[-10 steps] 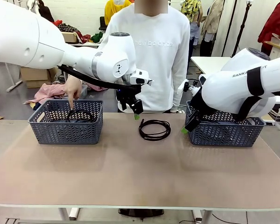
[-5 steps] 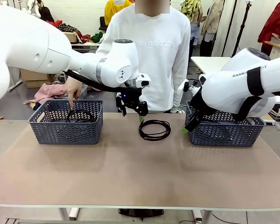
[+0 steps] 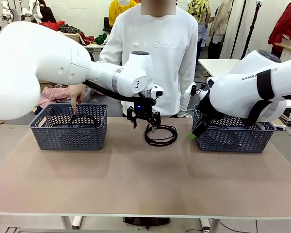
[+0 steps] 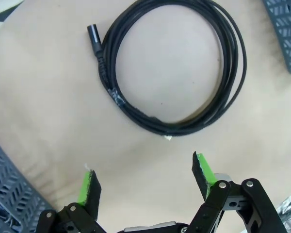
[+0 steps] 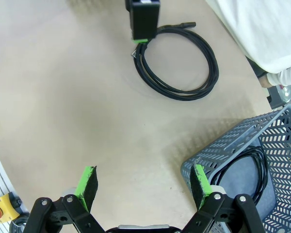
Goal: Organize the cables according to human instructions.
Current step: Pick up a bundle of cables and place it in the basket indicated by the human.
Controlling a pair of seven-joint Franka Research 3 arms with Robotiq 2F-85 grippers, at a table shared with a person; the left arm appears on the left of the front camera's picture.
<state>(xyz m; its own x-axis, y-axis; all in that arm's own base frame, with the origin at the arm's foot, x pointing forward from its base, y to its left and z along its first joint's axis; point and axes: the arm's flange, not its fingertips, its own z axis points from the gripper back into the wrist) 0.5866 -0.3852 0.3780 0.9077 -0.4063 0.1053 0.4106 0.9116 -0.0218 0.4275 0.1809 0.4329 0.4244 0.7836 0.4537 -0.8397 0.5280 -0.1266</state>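
- The left tool (image 3: 151,123), black with green pads, hung with its jaws spread wide and nothing between them, low over the near-left edge of the coiled black cable (image 3: 161,134) lying flat on the beige desk (image 3: 136,179).
- In the left wrist view that coil (image 4: 184,73) lay just ahead of the fingertips (image 4: 89,187), untouched; the strand nearest the tool ran across the gap between the pads, so a straight descent looked set to straddle it.
- The spread jaws suited that purpose: I judged the tool was lined up for a pinch on the coil's nearest arc.
- The coil was a near-round loop with no strong long axis; its barrel plug (image 4: 94,35) stuck out at the far-left side as seen from the tool, pointing away from it.
- The person's hand (image 3: 75,97) pointed a finger down into the dark grey plastic basket (image 3: 68,127) well to the left of the tool, which already held a black cord; that gesture probably marked the destination.
- The right tool (image 5: 143,187) was likewise spread and empty, parked beside the second grey basket (image 5: 242,145), in which another black cord (image 5: 252,170) lay.
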